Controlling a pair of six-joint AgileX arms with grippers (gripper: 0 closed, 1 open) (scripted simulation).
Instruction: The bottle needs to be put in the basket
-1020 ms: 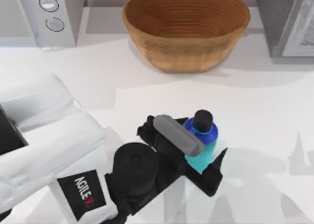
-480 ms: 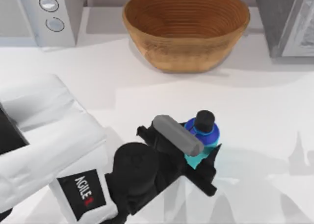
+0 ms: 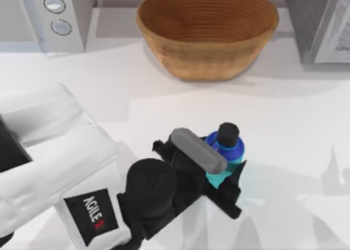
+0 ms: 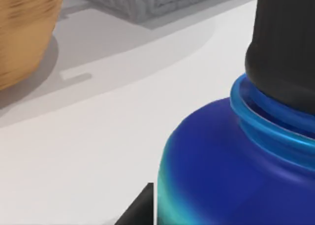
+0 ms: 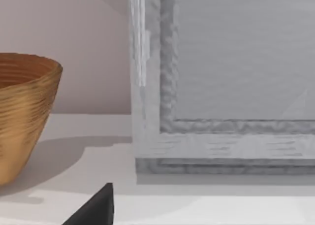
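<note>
The small cyan bottle [image 3: 225,151], with a dark blue shoulder and black cap, stands upright on the white table, front of centre. My left gripper [image 3: 223,161] is shut on its body from the left side, one black finger [image 3: 236,176] pressed against its near side. Close up in the left wrist view are the bottle's blue shoulder [image 4: 231,161] and its cap. The brown woven basket [image 3: 208,34] sits at the back centre, well beyond the bottle, and its wall [image 4: 22,33] also appears in the left wrist view. My right gripper [image 5: 96,208] is parked away from the basket [image 5: 22,116].
A white appliance with two knobs [image 3: 52,15] stands at the back left. A grey box-like appliance [image 3: 320,23] stands at the back right, close to the basket's rim, and is large in the right wrist view [image 5: 221,77]. Open table lies between the bottle and the basket.
The left gripper's fingers have drawn in and shut on the bottle, which shifted slightly. Over the last half second nothing has moved.
</note>
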